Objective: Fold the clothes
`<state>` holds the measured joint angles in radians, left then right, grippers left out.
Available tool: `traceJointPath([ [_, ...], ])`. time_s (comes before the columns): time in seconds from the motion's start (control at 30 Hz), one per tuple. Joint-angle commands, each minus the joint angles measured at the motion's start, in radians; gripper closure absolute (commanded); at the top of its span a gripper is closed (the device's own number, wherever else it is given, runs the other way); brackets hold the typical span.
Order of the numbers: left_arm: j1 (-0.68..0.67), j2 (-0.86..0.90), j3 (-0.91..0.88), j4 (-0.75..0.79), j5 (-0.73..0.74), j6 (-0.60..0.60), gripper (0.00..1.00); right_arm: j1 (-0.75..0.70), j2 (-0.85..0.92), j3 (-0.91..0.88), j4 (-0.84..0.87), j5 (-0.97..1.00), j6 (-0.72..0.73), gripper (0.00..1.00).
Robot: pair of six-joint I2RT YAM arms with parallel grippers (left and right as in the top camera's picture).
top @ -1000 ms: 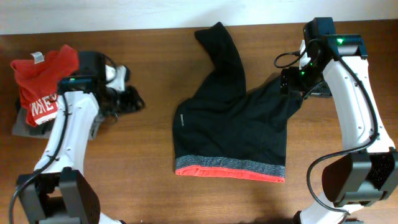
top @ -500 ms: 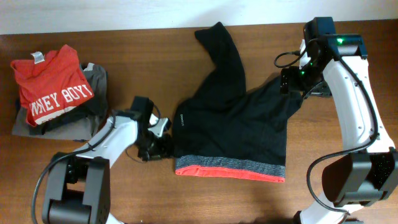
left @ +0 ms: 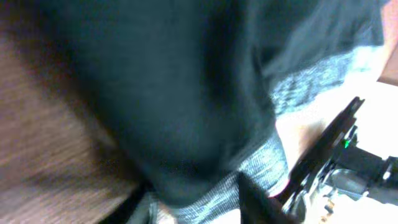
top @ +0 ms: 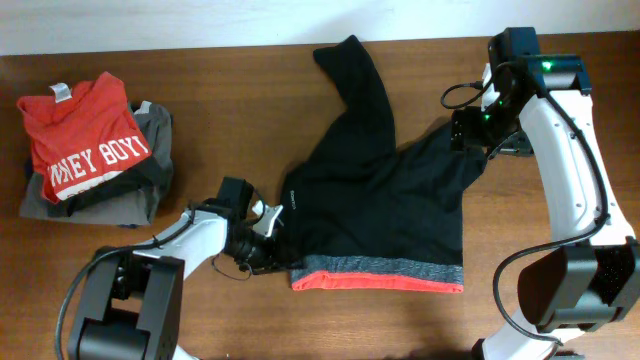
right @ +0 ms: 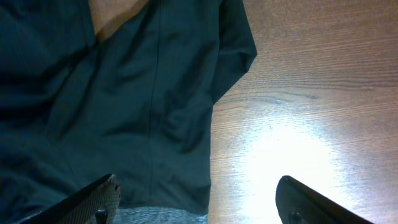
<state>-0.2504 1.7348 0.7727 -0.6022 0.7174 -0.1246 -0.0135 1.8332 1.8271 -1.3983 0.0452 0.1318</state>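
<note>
The black trousers (top: 380, 200) lie folded in the middle of the table, with the grey-and-red waistband (top: 380, 272) along the near edge and one leg reaching to the far edge. My left gripper (top: 265, 245) is at the waistband's left corner. In the blurred left wrist view the fingers (left: 199, 199) are partly closed, with black fabric (left: 174, 93) and grey band bunched between them. My right gripper (top: 470, 135) is open over the trousers' right upper edge. In the right wrist view its fingers (right: 198, 186) straddle the fabric edge (right: 124, 93) and bare wood.
A red T-shirt with white lettering (top: 85, 150) lies on a grey folded garment (top: 150, 185) at the table's far left. A pale wall runs along the table's far edge (top: 250, 45).
My left arm swung from the red T-shirt pile across to the trousers' lower left corner. The waistband corner has shifted slightly right. The right arm has not moved.
</note>
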Motion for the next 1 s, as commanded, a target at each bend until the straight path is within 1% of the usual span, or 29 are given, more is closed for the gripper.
traceJointPath([
  [0.0,-0.005,0.016,-0.009,0.0,-0.034,0.005,0.73,-0.008,-0.021,0.02,0.002,0.019,0.005,0.15],
  [0.03,-0.005,0.016,-0.009,0.0,-0.048,0.005,0.76,-0.008,-0.021,0.02,0.002,0.019,0.005,0.15],
  [0.1,-0.004,0.016,-0.009,0.001,-0.063,0.005,0.79,-0.008,-0.021,0.02,0.002,0.019,0.005,0.15],
  [0.13,-0.004,0.016,-0.009,0.004,-0.064,0.005,0.83,-0.008,-0.021,0.02,0.002,0.019,0.005,0.15],
  [0.17,-0.004,0.016,-0.009,0.005,-0.063,0.005,0.87,-0.008,-0.021,0.02,0.002,0.019,0.005,0.15],
  [0.23,-0.004,0.016,-0.009,0.008,-0.064,0.005,1.0,-0.008,-0.021,0.02,0.002,0.019,0.005,0.15],
  [0.33,-0.003,0.016,-0.005,0.014,-0.08,0.005,1.0,-0.008,-0.021,0.02,0.002,0.019,0.005,0.15],
  [0.4,0.008,0.014,0.016,0.004,-0.131,0.005,1.0,-0.008,-0.021,0.02,0.002,0.019,0.005,0.15],
  [0.5,0.063,0.01,0.104,-0.049,-0.291,0.006,1.0,-0.008,-0.021,0.02,0.002,0.019,0.005,0.15],
  [0.57,0.123,0.01,0.206,-0.1,-0.403,0.006,1.0,-0.008,-0.021,0.02,-0.001,0.019,0.005,0.15],
  [0.63,0.187,0.01,0.321,-0.128,-0.463,0.006,1.0,-0.008,-0.021,0.02,-0.001,0.019,0.005,0.15],
  [0.77,0.319,0.011,0.61,-0.132,-0.482,0.005,1.0,-0.008,-0.021,0.02,-0.001,0.019,0.005,0.15],
  [0.8,0.338,0.011,0.665,-0.133,-0.482,0.005,0.96,-0.008,-0.021,0.02,-0.001,0.019,0.005,0.15],
  [0.83,0.36,0.011,0.747,-0.145,-0.471,0.005,0.37,-0.008,-0.021,0.02,-0.001,0.019,0.005,0.15],
  [0.87,0.365,0.011,0.775,-0.161,-0.463,0.005,0.02,-0.008,-0.021,0.02,-0.001,0.019,0.005,0.15],
  [0.97,0.36,0.011,0.795,-0.244,-0.433,0.005,0.01,-0.008,-0.021,0.02,-0.001,0.019,0.005,0.15],
])
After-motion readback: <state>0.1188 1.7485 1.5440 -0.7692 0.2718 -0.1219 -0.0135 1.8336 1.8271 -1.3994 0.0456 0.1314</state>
